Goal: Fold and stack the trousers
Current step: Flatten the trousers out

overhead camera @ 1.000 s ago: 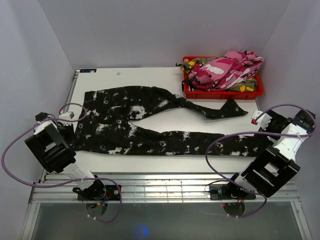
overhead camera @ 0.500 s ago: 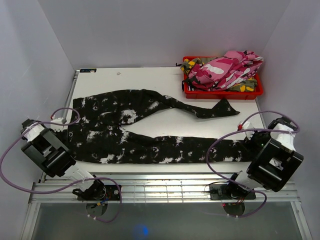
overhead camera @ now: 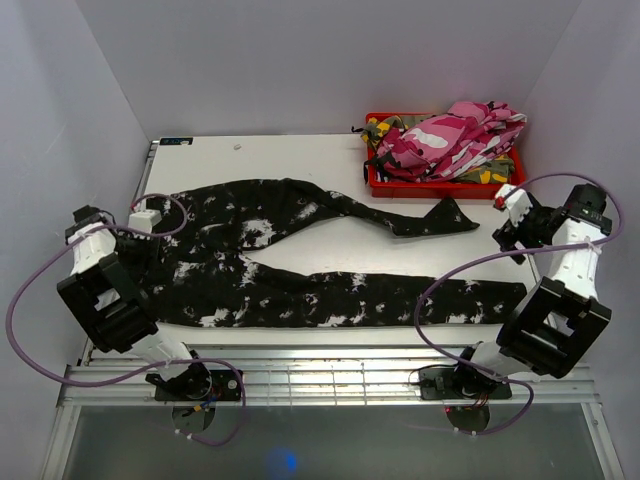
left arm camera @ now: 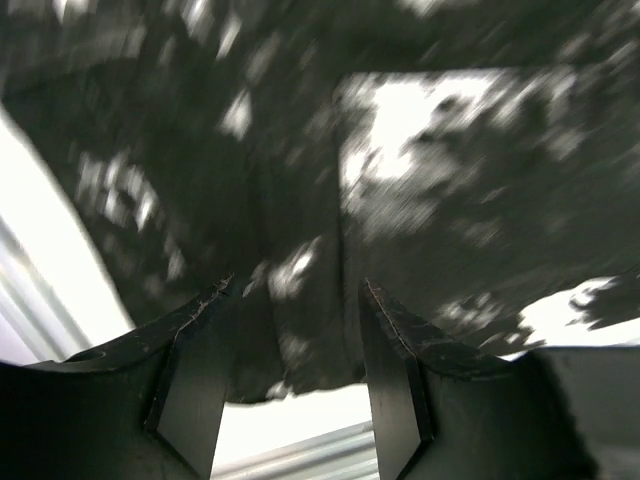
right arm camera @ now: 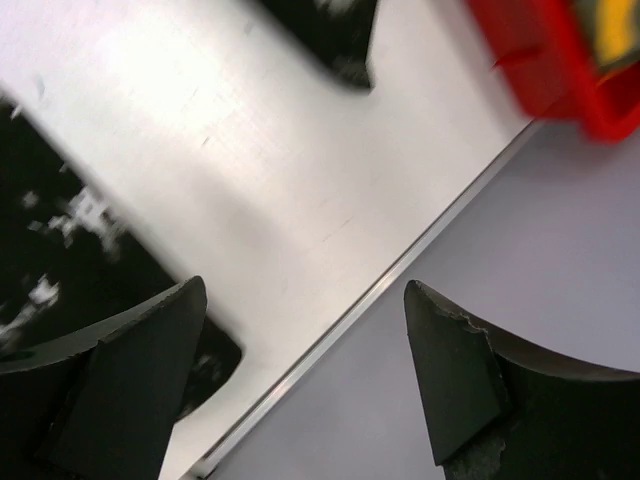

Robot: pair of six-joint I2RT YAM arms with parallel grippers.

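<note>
The left tool (left arm camera: 297, 300) hangs spread over the waist end of the black trousers (overhead camera: 300, 270), pinching nothing; the right tool (right arm camera: 305, 300) gapes wide over bare worktop (overhead camera: 300, 160), the near leg's cuff just on its near side, the far cuff to its left. The pair lies flat, long axis running tool to tool, so each arm looks nearest its own end. Mind the red bin (overhead camera: 445, 188) of pink camouflage trousers (overhead camera: 450, 135) just beyond the right tool and the worktop edge beside it.

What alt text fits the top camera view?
Black splotched trousers lie spread across a white table, the left gripper and right gripper open near their ends. A red bin of camouflage trousers sits far right.
</note>
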